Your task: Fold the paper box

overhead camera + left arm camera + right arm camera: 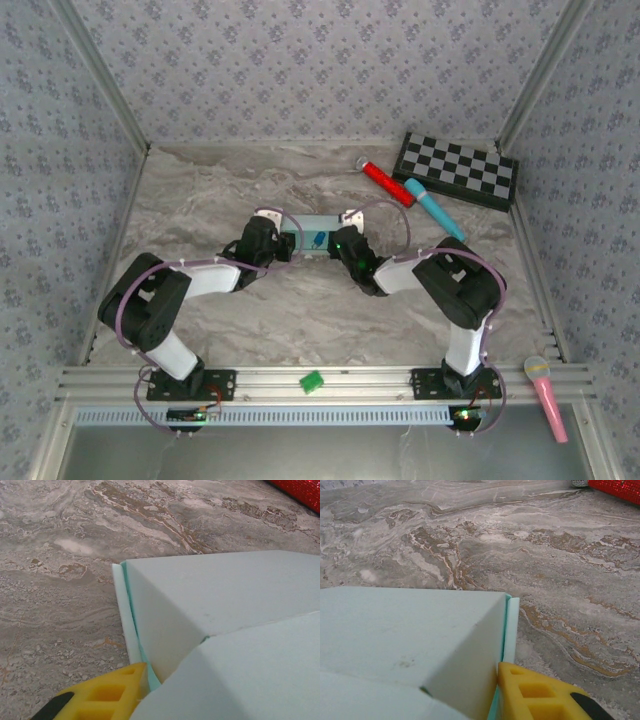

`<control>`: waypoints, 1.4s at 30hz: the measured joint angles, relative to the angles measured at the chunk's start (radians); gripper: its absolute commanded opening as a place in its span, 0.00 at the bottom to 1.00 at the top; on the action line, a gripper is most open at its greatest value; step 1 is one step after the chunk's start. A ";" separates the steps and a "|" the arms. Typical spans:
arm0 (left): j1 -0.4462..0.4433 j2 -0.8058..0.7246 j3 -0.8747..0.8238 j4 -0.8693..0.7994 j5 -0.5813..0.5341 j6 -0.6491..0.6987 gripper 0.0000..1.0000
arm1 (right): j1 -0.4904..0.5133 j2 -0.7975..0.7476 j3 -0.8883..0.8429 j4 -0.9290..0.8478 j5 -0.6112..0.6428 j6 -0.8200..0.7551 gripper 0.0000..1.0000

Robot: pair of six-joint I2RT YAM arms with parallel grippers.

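**Item:** paper box point(303, 236), pale blue card, set up box-shaped, lying on the marbled tabletop point(200, 200).
**Loc.:** btwn left jaws and right jaws, one at each short end.
**Left wrist view:** yellow finger point(102, 695) touching outside of end flap point(125, 615).
**Right wrist view:** same, mirrored point(530, 692).
**Jaw state, both:** can't tell; one finger of each visible.
**Well beyond right jaws:** red tube point(388, 184), blue marker point(433, 208), checkerboard point(458, 170).

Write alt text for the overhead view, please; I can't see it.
A pale blue box sits mid-table between the left gripper and right gripper, one at each end. A checkerboard, red tube and blue marker lie far right.
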State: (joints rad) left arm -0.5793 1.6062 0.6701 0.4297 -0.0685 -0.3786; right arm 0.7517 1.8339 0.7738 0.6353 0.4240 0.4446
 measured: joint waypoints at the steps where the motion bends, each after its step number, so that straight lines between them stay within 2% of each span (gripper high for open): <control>1: 0.000 0.000 0.000 0.000 0.000 0.000 0.29 | 0.000 -0.003 -0.001 -0.002 0.000 -0.002 0.26; 13: 0.000 -0.026 -0.031 0.001 -0.008 0.007 0.42 | 0.000 -0.019 -0.020 -0.027 0.011 -0.026 0.43; 20: 0.000 -0.029 -0.039 0.001 -0.007 0.016 0.49 | 0.000 -0.034 -0.034 -0.031 0.022 -0.027 0.49; 29: -0.005 -0.076 -0.072 0.012 -0.007 0.056 0.59 | 0.004 -0.070 -0.068 -0.034 0.025 -0.035 0.54; 42: -0.005 -0.267 -0.193 -0.016 -0.022 0.132 0.60 | 0.005 -0.198 -0.177 -0.063 0.026 -0.060 0.54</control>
State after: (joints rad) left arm -0.5838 1.3392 0.4767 0.4133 -0.0902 -0.2470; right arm 0.7563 1.6363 0.5968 0.5720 0.4500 0.3843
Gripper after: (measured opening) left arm 0.604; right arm 0.545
